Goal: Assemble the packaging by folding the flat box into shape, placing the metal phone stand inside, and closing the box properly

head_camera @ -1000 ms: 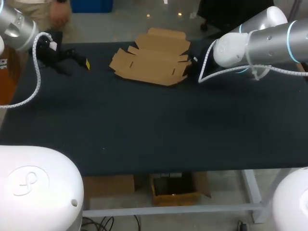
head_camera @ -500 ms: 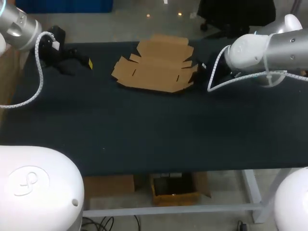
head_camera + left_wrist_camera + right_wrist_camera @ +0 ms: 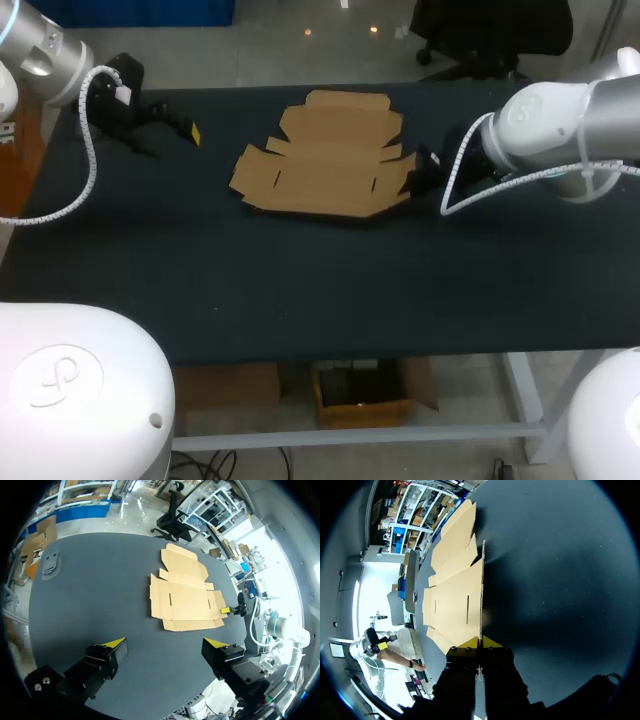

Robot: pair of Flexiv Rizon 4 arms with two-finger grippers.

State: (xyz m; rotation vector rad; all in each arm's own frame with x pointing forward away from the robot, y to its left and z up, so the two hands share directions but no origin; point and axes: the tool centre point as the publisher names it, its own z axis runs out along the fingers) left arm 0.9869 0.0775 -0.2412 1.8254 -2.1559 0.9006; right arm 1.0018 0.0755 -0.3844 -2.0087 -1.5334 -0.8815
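Box [image 3: 325, 160] flat on the counter [image 3: 300, 290], far middle, held by one flap.
Right tool [image 3: 480, 641] closed on its end flap; left tool [image 3: 165, 642] gapes empty. Light, bendy card, I'd guess: grip near creases.

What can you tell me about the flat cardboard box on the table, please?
The flat box is brown cardboard, unfolded, with cut flaps and slots visible. It lies spread on the dark table, toward the far edge. The right tool is shut on its right-hand edge; nothing else touches it.
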